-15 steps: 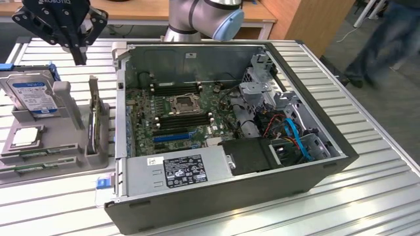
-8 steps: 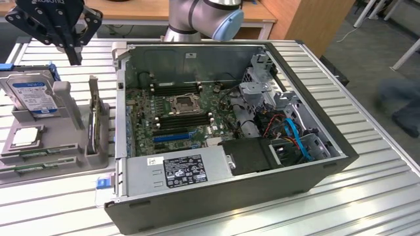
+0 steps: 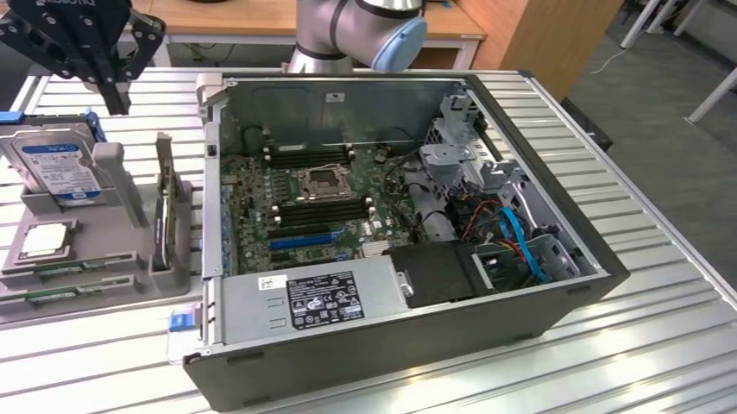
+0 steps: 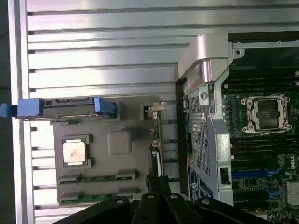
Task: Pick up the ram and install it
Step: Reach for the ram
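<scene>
Two green ram sticks [image 3: 55, 269] [image 3: 64, 294] lie flat in slots at the front of a grey holder tray [image 3: 121, 259], on the exterior view's left. In the wrist view the same ram sticks [image 4: 96, 178] [image 4: 91, 197] lie beside the square silver processor [image 4: 74, 151]. My black gripper [image 3: 116, 103] hangs high above the far end of the tray, behind the hard drive, well away from the sticks. Its fingers [image 4: 158, 186] are shut with nothing in them. The motherboard's long black memory slots [image 3: 323, 211] flank the processor socket [image 3: 320, 181] inside the open case.
The open computer case [image 3: 541, 285] fills the middle of the ribbed metal table [image 3: 645, 172]. A hard drive [image 3: 58, 168] in a blue-tabbed caddy and an upright card [image 3: 167, 207] stand on the tray. A power supply [image 3: 311, 297] and cables [image 3: 519, 237] sit at the case's near end.
</scene>
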Controlling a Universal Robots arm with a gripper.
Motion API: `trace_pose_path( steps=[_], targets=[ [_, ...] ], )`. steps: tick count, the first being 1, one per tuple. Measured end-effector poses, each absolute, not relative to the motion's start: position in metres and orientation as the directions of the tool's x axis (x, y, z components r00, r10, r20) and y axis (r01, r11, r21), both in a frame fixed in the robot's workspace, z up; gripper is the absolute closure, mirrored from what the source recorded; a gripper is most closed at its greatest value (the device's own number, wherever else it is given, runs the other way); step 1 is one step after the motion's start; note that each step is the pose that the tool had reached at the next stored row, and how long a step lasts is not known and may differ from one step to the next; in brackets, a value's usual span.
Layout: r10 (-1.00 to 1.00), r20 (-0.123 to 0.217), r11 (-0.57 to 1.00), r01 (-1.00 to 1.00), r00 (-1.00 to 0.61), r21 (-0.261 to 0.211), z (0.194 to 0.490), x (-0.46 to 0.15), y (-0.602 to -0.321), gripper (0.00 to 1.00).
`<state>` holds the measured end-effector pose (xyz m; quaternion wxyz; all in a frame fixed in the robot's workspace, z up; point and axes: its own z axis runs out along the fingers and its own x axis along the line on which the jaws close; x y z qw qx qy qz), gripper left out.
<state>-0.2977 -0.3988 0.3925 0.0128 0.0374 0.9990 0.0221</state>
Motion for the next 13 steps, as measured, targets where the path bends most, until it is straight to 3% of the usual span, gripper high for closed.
trace_pose_path(
  steps=[13],
  targets=[
    [0.075, -0.024, 0.996, 0.074, -0.997, 0.045, 0.392, -0.315, -0.399, 0.90]
  ],
)
